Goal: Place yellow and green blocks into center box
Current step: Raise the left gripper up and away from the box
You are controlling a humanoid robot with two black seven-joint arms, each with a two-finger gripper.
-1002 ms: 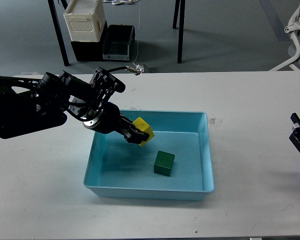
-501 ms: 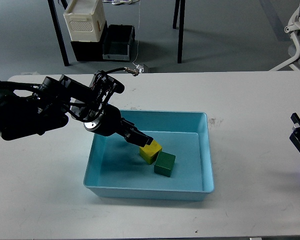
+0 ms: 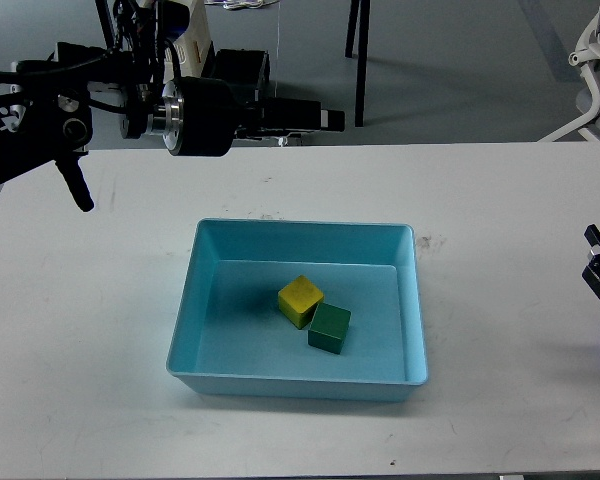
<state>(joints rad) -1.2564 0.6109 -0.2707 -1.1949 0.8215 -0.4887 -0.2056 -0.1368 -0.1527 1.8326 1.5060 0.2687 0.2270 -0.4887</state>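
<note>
The yellow block [image 3: 300,299] and the green block [image 3: 329,327] lie side by side, touching, on the floor of the light-blue box [image 3: 209,291] at the table's center. My left gripper [image 3: 330,118] is raised high above the table's far edge, well clear of the box, pointing right. It holds nothing, and its dark fingers look parted. My right gripper [image 3: 599,268] rests at the table's right edge, open and empty, far from the box.
The white table [image 3: 500,200] surrounds the box. Behind the table stand a white crate [image 3: 195,30] on black boxes [image 3: 235,80] and table legs [image 3: 361,60]. A white chair [image 3: 595,70] is at the far right.
My left gripper let go of the yellow block beside the green one, then lifted up and back out of the box. The right arm has not moved.
</note>
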